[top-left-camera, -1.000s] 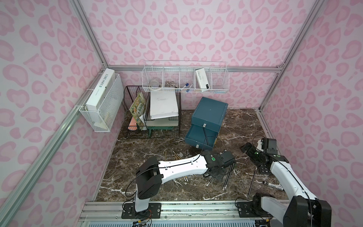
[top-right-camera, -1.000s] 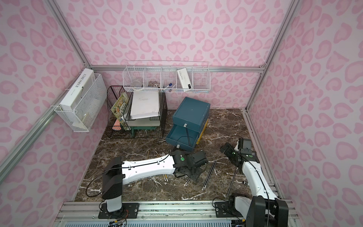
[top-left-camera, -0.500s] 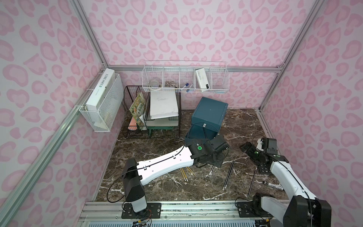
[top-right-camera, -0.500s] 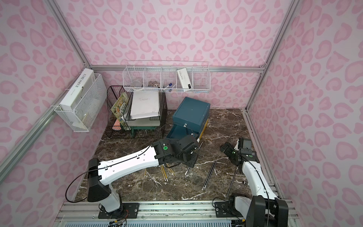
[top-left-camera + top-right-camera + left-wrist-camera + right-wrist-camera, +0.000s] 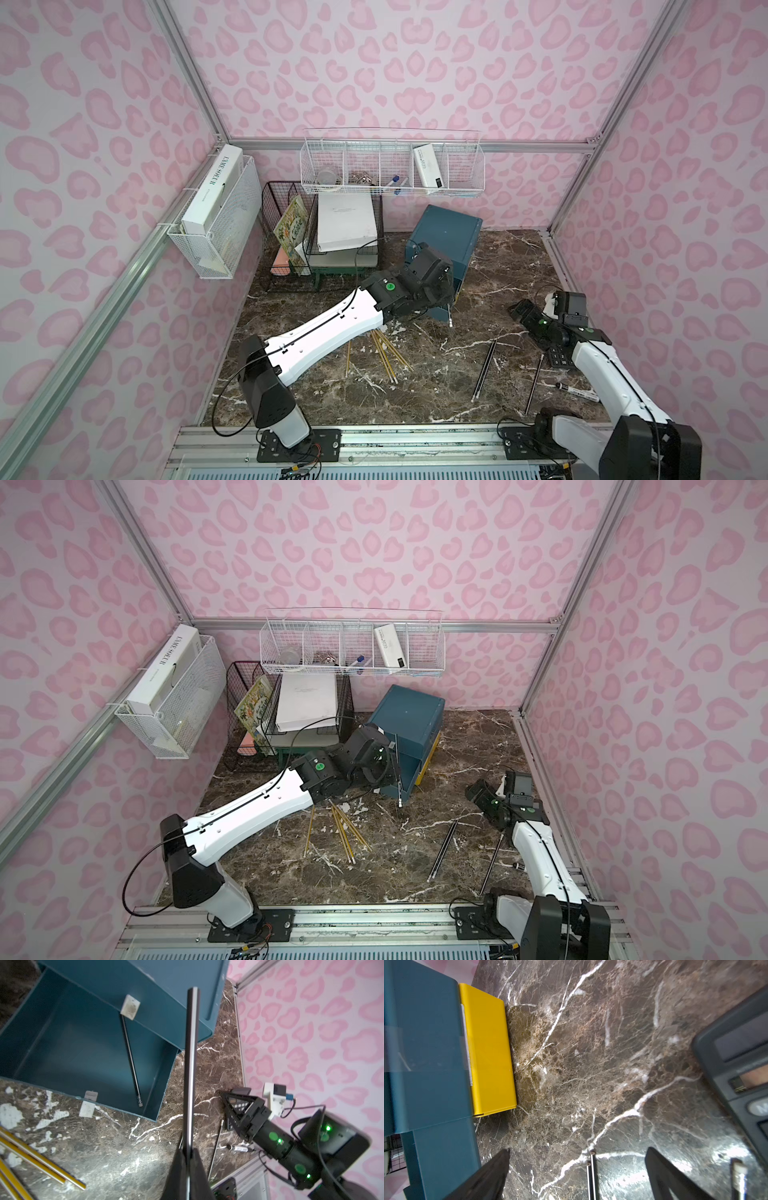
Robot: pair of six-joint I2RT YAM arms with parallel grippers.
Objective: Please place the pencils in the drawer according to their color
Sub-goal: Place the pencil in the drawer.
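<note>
Left hand [image 5: 188,1159], clamped on a black pencil [image 5: 191,1053], hovers just beside the open teal drawer [image 5: 62,1043], where a second black pencil [image 5: 131,1059] lies. The step looks like delivering black; next, swing the pencil over the drawer, level it and release. Right hand [image 5: 577,1150] gapes wide and empty, apart from the drawer, over loose pencils [image 5: 591,1169] on the worktop [image 5: 591,1064].
</note>
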